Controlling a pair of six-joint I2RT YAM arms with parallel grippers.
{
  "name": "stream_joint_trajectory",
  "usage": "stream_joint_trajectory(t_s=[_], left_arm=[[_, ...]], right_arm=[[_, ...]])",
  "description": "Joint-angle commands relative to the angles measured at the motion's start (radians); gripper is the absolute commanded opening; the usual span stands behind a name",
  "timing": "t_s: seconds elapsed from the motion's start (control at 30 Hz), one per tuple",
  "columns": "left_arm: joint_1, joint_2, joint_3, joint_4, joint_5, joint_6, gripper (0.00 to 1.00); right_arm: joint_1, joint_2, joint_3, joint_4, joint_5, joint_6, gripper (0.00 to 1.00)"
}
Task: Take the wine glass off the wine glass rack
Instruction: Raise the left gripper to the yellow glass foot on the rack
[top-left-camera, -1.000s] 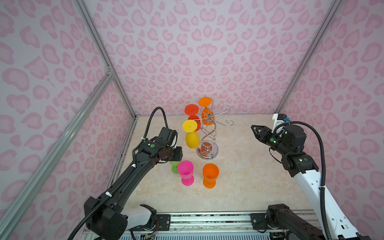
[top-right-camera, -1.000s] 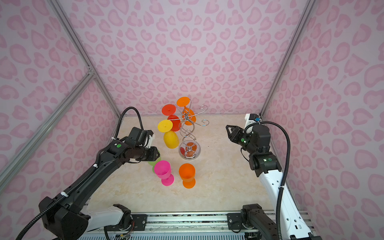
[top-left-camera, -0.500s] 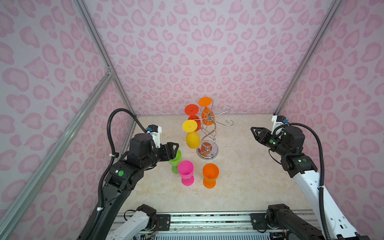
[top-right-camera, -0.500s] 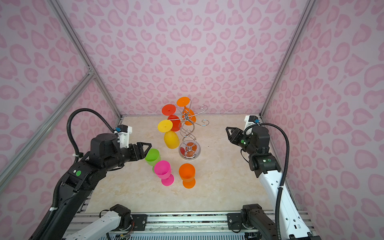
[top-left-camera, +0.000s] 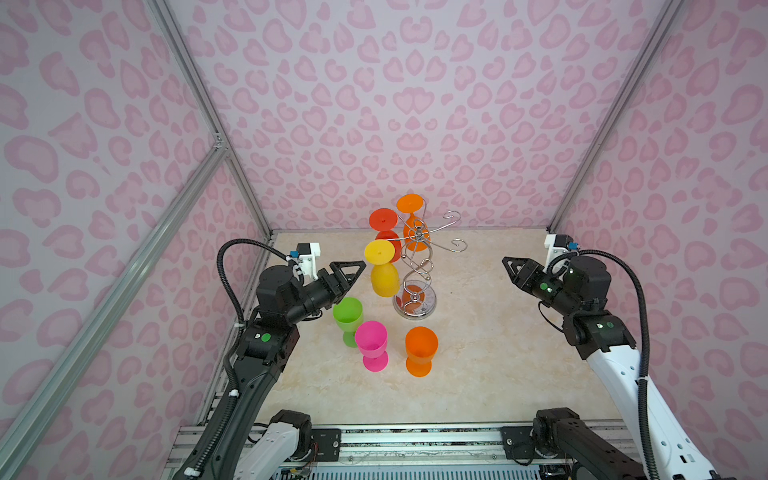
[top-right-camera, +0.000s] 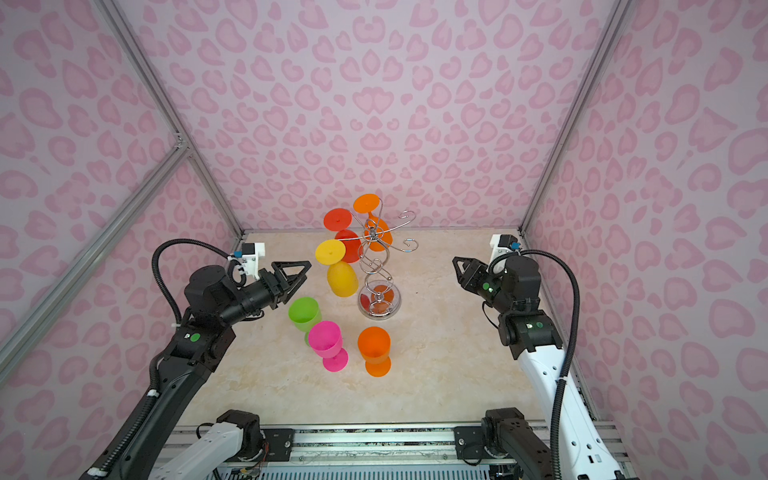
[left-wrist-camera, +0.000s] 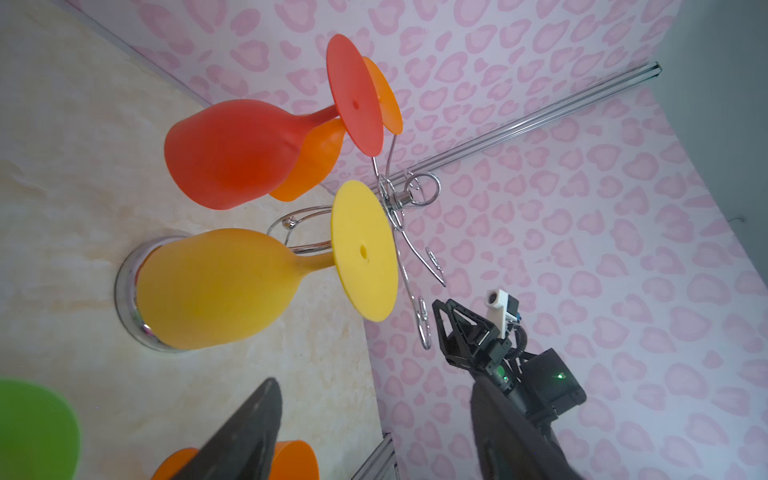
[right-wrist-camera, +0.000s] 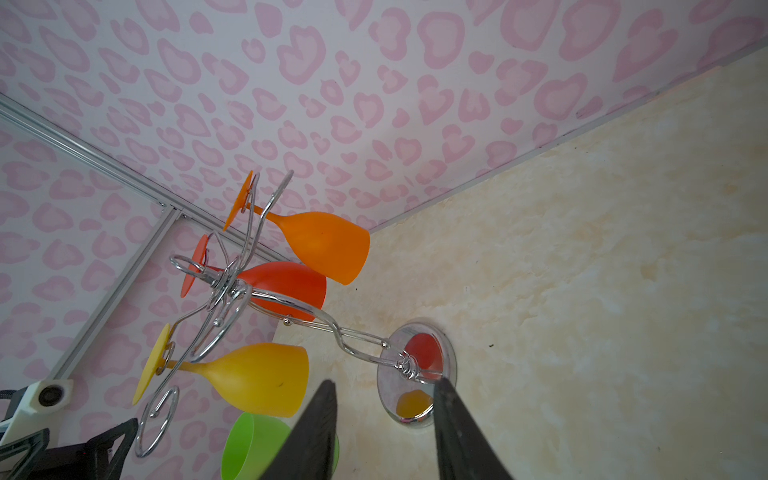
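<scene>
The wine glass rack (top-left-camera: 415, 300) stands upright toward the back of the table (top-left-camera: 478, 365), near its middle, with its round shiny base flat on the surface. Three glasses hang from its arms, bowl down: a yellow glass (top-left-camera: 385, 280) on the side nearest the left arm, a red glass (top-left-camera: 383, 219) behind it and an orange glass (top-left-camera: 410, 203) farthest back. The other curled arms of the rack are bare. The left gripper (top-left-camera: 359, 266) is just beside the foot of the yellow glass, not touching it; its jaws are spread and hold nothing. In front of the rack three more glasses stand upright on the table: a green glass (top-left-camera: 348, 311) just below the left gripper, a pink glass (top-left-camera: 371, 338) close to it, and an orange cup (top-left-camera: 421, 347) beside that. The right gripper (top-left-camera: 509, 264) hangs well apart from the rack, pointing toward it, jaws parted and empty. The table is pale, like marble. Pink spotted walls (top-left-camera: 415, 104) with metal bars (top-left-camera: 158, 230) close the room on three sides.
</scene>
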Motion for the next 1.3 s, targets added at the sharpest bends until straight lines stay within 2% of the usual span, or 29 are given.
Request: stream_joint_trajectory(t_s=[0.0, 0.4, 0.67, 0.77, 0.83, 1.17, 1.27], left_arm=[[0.002, 0.032, -0.01, 0.225, 0.07, -0.107, 0.72], [0.003, 0.122, 0.001, 0.25, 0.066, -0.096, 0.6], [0.002, 0.174, 0.007, 0.289, 0.08, -0.093, 0.48], [0.002, 0.188, 0.009, 0.305, 0.088, -0.095, 0.32], [0.003, 0.196, 0.011, 0.307, 0.088, -0.096, 0.28], [0.002, 0.213, 0.019, 0.304, 0.099, -0.09, 0.25], [0.002, 0.212, 0.018, 0.299, 0.101, -0.085, 0.19]], right_arm=[[-0.007, -0.005, -0.009, 0.027, -0.015, 0.0, 0.39], [-0.015, -0.003, -0.01, 0.033, -0.024, 0.003, 0.39], [-0.014, -0.001, -0.011, 0.038, -0.023, 0.006, 0.39], [-0.015, -0.003, -0.01, 0.035, -0.022, 0.005, 0.4], [-0.016, -0.005, -0.01, 0.032, -0.018, 0.003, 0.4], [-0.016, -0.003, -0.011, 0.03, -0.017, 0.004, 0.4], [-0.016, -0.005, -0.011, 0.03, -0.018, 0.004, 0.4]])
